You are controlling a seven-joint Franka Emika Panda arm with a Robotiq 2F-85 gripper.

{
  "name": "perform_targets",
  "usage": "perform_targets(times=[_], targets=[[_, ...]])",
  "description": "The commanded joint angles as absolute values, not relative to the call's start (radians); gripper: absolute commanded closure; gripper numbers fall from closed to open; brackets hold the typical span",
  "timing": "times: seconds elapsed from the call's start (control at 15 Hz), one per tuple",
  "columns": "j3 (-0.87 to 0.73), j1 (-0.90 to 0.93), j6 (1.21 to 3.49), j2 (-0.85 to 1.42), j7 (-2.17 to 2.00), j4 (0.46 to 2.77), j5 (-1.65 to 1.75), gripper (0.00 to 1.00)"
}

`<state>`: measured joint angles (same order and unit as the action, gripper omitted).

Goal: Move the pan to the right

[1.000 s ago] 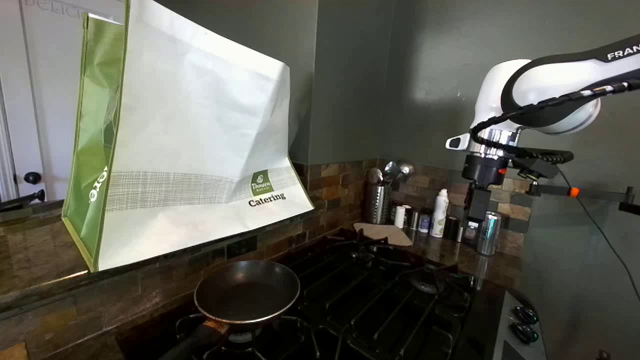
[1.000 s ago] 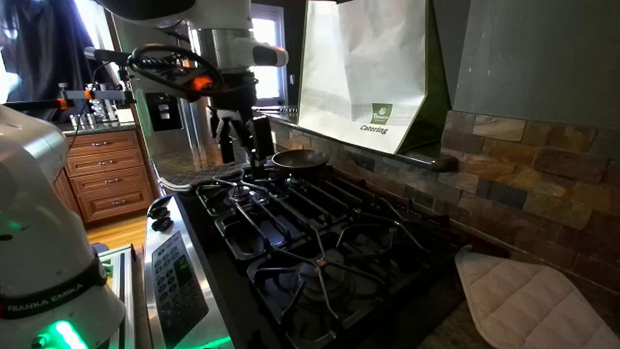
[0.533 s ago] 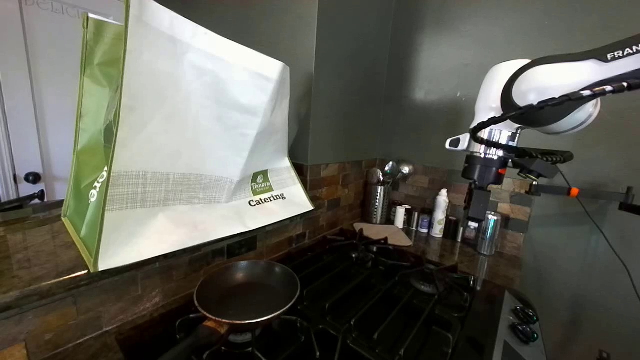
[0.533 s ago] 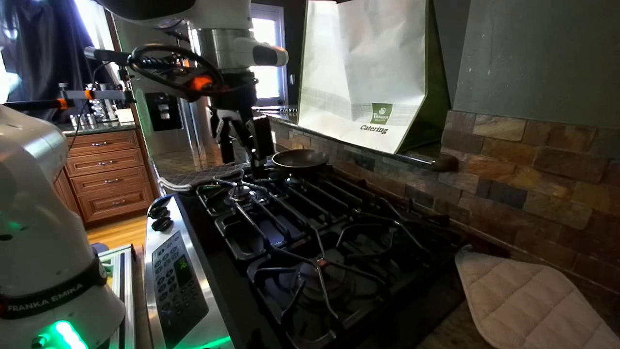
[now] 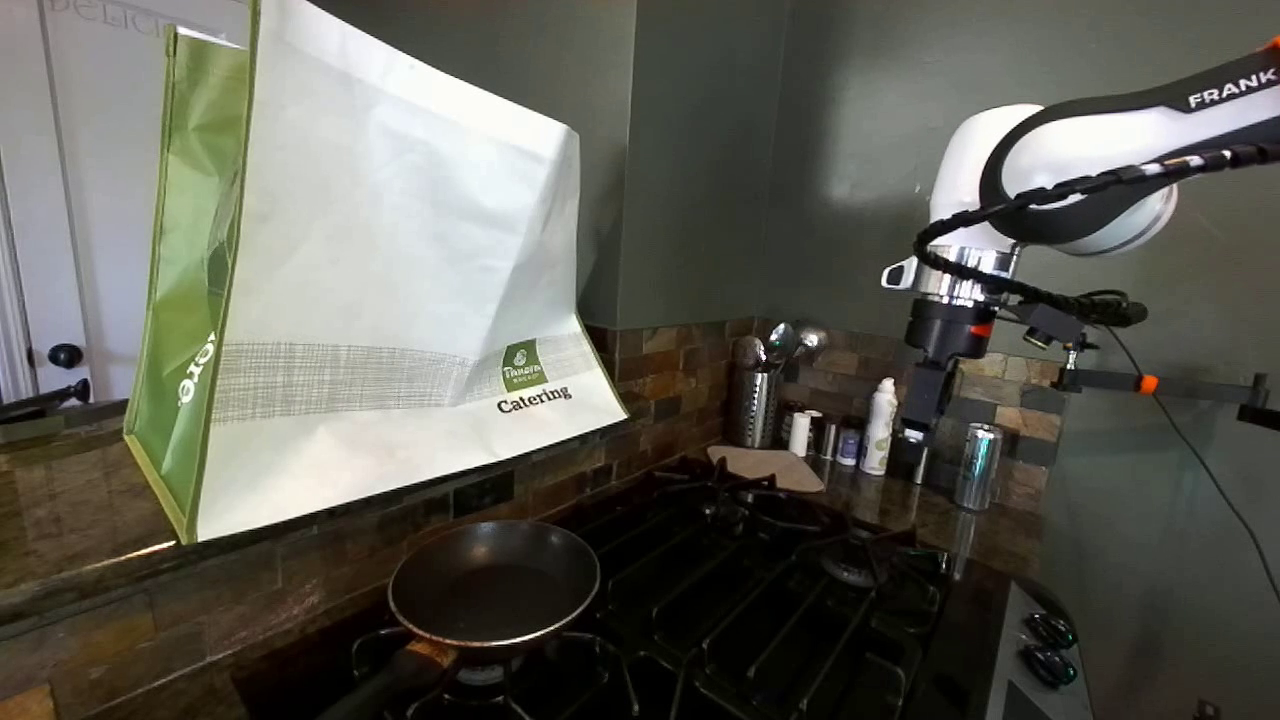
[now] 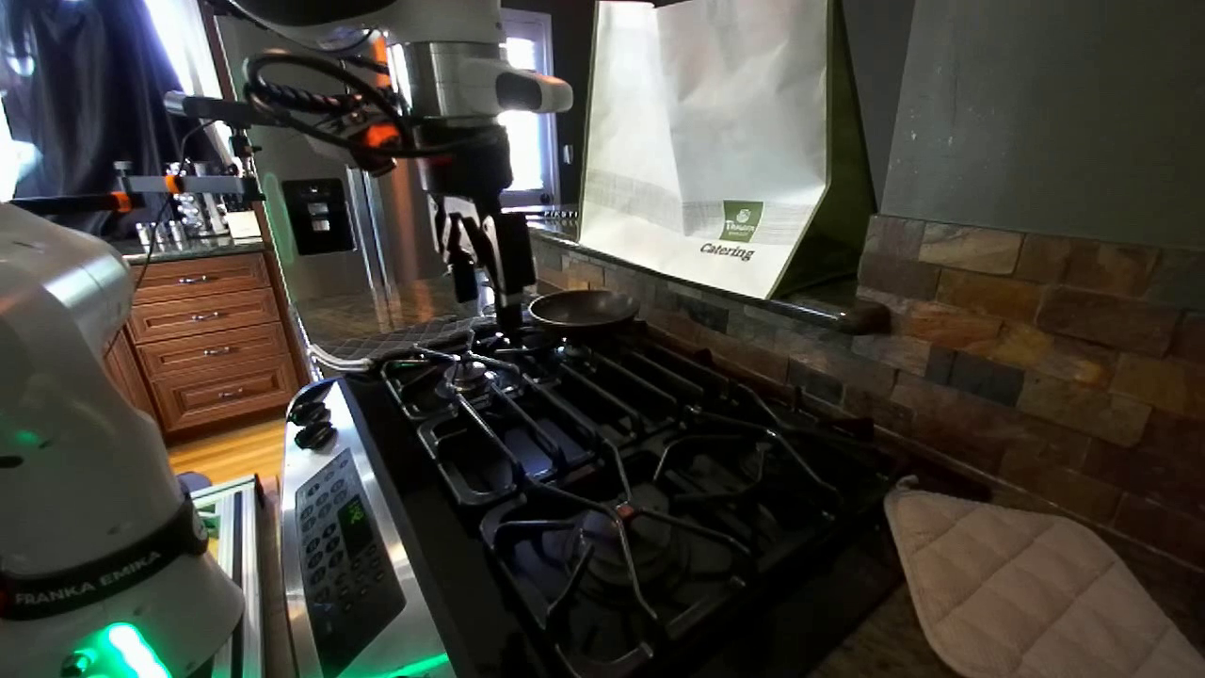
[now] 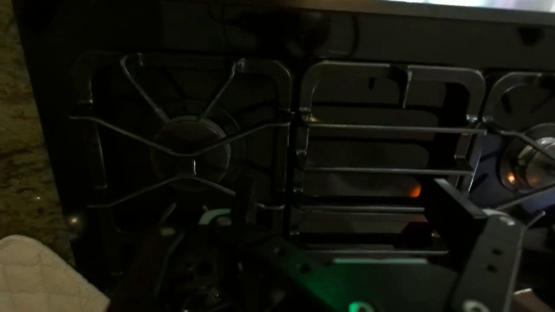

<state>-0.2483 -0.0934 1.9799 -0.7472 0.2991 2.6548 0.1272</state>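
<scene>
The pan (image 5: 495,585) is a round, shallow, dark frying pan with a shiny rim. It rests on the black grates beside the tiled wall, its dark handle (image 5: 400,672) pointing to the lower left in that exterior view. The pan also shows in an exterior view (image 6: 584,311) at the stove's far end. My gripper (image 6: 488,301) points down above the stove, apart from the pan; it shows edge-on in an exterior view (image 5: 914,432). In the wrist view the gripper (image 7: 342,195) is open and empty, with grates below it. I cannot make out the pan in the wrist view.
Stove grates (image 6: 612,452) spread under the gripper. A large catering bag (image 5: 400,250) stands on the ledge behind the pan. A quilted pot holder (image 6: 1026,574) lies at the stove's end. A spray can (image 5: 879,428), a tall can (image 5: 978,467) and a utensil holder (image 5: 758,408) stand on the counter.
The arm has shifted slightly toward the wall side and up: left in an exterior view, right in another. The gripper has tilted slightly. The pan has not moved.
</scene>
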Motion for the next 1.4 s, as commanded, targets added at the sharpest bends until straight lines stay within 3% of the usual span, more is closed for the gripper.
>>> perform_targets(times=[0.0,0.33,0.93,1.33], targets=[[-0.186,-0.075,2.063,-0.653,0.208,2.573,0.091,0.00],[-0.116,-0.035,2.194,-0.513,0.154,2.461,0.068,0.00],[0.003,0.022,2.153,-0.341,0.021,2.302,-0.004,0.00],[0.069,0.113,2.195,-0.316,0.211,2.310,0.035,0.00]])
